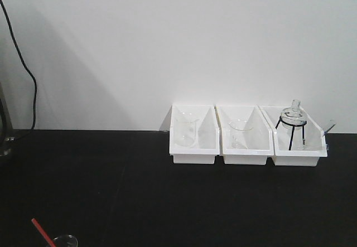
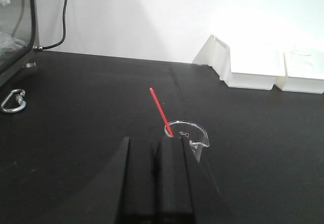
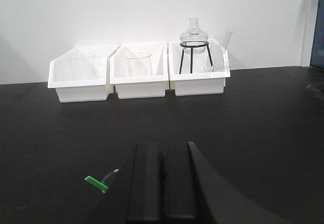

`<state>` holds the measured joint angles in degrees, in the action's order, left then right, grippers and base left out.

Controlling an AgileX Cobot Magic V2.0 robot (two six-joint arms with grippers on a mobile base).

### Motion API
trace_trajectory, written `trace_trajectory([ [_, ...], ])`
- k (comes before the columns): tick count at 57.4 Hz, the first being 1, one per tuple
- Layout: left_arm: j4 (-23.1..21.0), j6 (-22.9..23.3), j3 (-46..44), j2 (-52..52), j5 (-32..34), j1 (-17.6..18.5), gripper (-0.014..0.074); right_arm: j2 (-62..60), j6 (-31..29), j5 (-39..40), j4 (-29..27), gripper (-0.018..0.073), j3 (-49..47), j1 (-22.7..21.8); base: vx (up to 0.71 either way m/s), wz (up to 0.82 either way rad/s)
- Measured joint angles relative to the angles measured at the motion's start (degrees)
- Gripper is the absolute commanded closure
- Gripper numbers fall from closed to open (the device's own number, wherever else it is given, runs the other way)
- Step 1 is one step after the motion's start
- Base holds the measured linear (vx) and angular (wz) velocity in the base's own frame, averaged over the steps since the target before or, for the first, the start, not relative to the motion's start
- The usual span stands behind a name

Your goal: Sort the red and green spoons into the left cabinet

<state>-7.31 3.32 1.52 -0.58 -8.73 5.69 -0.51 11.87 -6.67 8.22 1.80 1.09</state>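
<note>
End effectors first, nearest the lenses. Left end effector [image 2: 153, 142]: black fingers drawn together with only a thin dark seam between them, nothing held. It points at the red plastic spoon [image 2: 161, 112], whose slim handle leans up and to the left out of a clear spouted glass beaker [image 2: 188, 135] just beyond the fingertips. The bowl end is down inside the glass, so the handle is the only part offered for a pinch.

Right end effector [image 3: 162, 145]: fingers pressed flush, also empty. Just to its left, the tip of the green plastic spoon [image 3: 96, 183] pokes over the rim of a second glass beaker [image 3: 110, 174], which is mostly hidden behind the finger.

Both beakers stand on the black counter [image 1: 167, 202], on the near side of the row of three white plastic bins [image 1: 248, 158] and well apart from it. The red spoon's beaker is far out to the bins' left. Standing the spoons in glassware probably keeps the handles raised off the flat surface. Judgement: the jaws must open before either handle can be taken, and a thin tilted handle could slip or tip its beaker.

Left of the bins: a silver metal carabiner [image 2: 12, 101] lies loose, and a black cable [image 2: 65, 11] hangs down the white wall. The bins sit against that wall, holding clear beakers and a round glass flask on a black wire tripod [image 1: 292, 115]. Left cabinet: partly visible at the left edge, with a clear front.
</note>
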Motion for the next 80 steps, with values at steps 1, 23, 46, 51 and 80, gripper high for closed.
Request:
trace_trajectory([
  [1, 0.0, 0.0, 0.0, 0.0, 0.15, 0.0, 0.0597, 0.0, 0.0, 0.0, 0.0, 0.0562, 0.0, 0.0, 0.0, 0.0],
  [23, -0.02, 5.97, -3.59, 0.0, 5.4, 0.0, 0.0597, 0.0, 0.11, 7.91, -0.4, 0.0562, -1.98, 0.0, 0.0, 0.0],
  [46, 0.08, 0.58, -28.73, 25.42, -2.3, 0.0, 0.0597, 21.42, -4.73, -10.17, -0.52, 0.0562, -34.29, 0.0, 0.0, 0.0],
  [51, 0.08, -0.85, -32.54, 32.18, -2.43, 0.0, 0.0597, 27.95, -5.05, -11.26, -0.52, 0.0562, -38.22, 0.0, 0.0, 0.0],
  [80, 0.13, -6.48, -35.12, 49.19, -1.68, 0.0, 0.0317, 39.33, -5.65, -12.89, -2.61, 0.0332, -40.14, 0.0, 0.0, 0.0],
])
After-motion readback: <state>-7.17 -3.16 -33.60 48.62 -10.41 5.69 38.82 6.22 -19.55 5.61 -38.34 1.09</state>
